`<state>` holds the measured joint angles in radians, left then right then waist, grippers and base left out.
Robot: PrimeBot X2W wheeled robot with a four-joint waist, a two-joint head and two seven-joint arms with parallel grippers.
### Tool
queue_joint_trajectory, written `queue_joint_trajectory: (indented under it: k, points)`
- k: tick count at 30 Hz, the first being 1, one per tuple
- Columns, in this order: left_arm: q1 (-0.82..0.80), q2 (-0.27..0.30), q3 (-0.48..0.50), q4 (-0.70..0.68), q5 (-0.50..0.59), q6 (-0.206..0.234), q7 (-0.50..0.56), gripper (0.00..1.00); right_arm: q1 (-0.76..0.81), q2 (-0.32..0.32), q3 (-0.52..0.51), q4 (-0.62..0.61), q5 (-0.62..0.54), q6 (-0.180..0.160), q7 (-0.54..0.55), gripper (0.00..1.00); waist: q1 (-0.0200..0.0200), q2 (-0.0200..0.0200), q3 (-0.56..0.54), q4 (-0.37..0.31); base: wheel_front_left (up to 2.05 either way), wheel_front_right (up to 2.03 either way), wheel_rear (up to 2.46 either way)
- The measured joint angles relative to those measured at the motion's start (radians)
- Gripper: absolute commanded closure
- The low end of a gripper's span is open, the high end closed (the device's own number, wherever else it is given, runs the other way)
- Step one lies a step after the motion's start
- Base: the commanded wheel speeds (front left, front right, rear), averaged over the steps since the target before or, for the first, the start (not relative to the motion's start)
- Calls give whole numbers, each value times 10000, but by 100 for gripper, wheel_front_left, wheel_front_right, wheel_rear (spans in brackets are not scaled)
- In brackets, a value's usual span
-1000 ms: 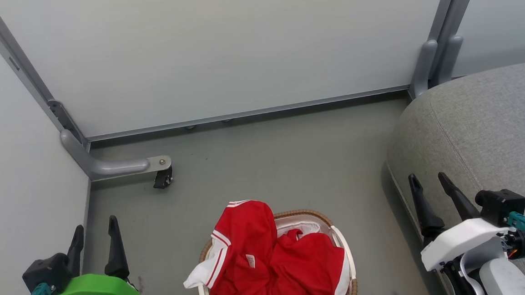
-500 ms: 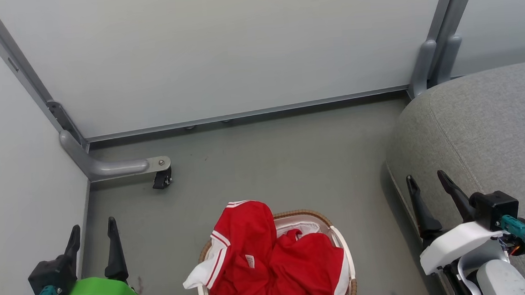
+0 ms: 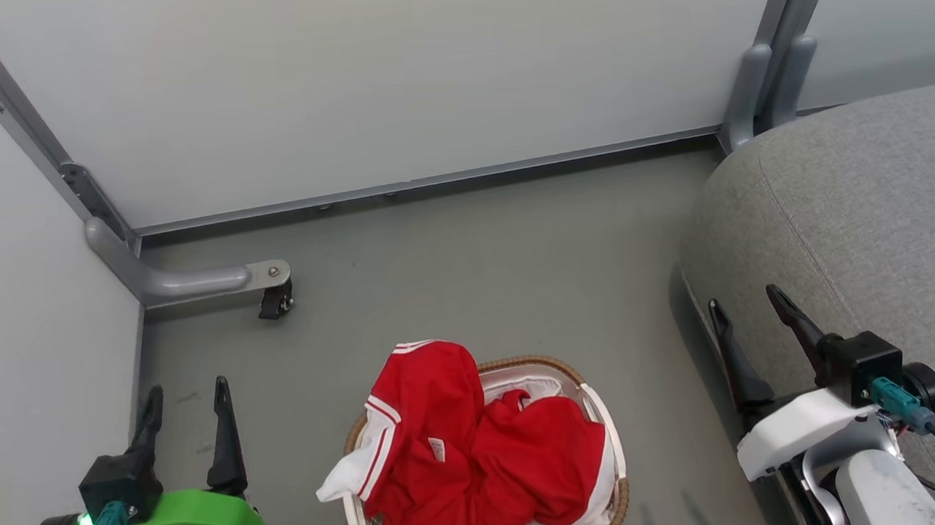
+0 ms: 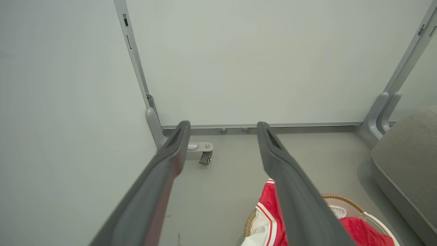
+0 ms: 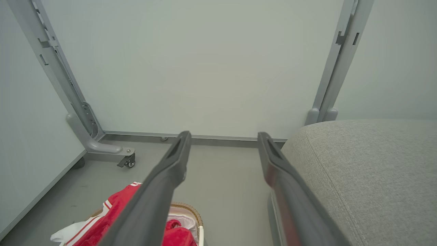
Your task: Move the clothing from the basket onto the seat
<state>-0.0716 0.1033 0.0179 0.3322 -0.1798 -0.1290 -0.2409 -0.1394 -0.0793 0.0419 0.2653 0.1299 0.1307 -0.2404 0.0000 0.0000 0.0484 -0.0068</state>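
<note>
- your clothing (image 3: 479,448) lies heaped in the basket (image 3: 535,364), which stands on the floor (image 3: 476,262) between your two arms, at the bottom middle of the head view.
- the heap is soft, crumpled bright red fabric. one garment rises at the basket's far-left rim and spills over it, with a white sleeve trimmed in red stripes pointing out to your left and a small white label on its front.
- the basket is white perforated plastic with a brown woven rim and a white liner. the bottom edge of the head view cuts it off, so you cannot tell its long axis.
- the seat (image 3: 862,214) is on your right: grey woven upholstery with a rounded corner, its stitched seam running from far-left to near-right.
- your left gripper (image 3: 187,387) hangs over the floor left of the basket, its fingers spread apart and empty, pointing away from you.
- your right gripper (image 3: 744,297) hangs at the seat's left edge, its fingers likewise apart and empty.
</note>
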Motion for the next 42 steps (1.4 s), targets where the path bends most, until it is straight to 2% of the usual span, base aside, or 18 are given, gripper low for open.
queue_joint_trajectory:
  k: [15, 30, 42]
  points:
    - [-2051, 742, -1519, 244, -98, -2, -215, 0, -1851, 276, 550, -844, -1179, 4, -215, 0, 1, 0, 2361, -546, 0, 0, 0]
    - [-3538, 1407, -2953, 491, -481, -4, -228, 0, -2683, 291, 1051, -1607, -416, 4, -213, 0, 1, 0, 4794, -1517, 0, 0, 0]
    - [-4102, 2109, -4661, 1436, -497, -17, -228, 0, -2918, 288, 1743, -2109, 104, 4, -213, 0, 1, 0, 6139, -2287, 0, 0, 0]
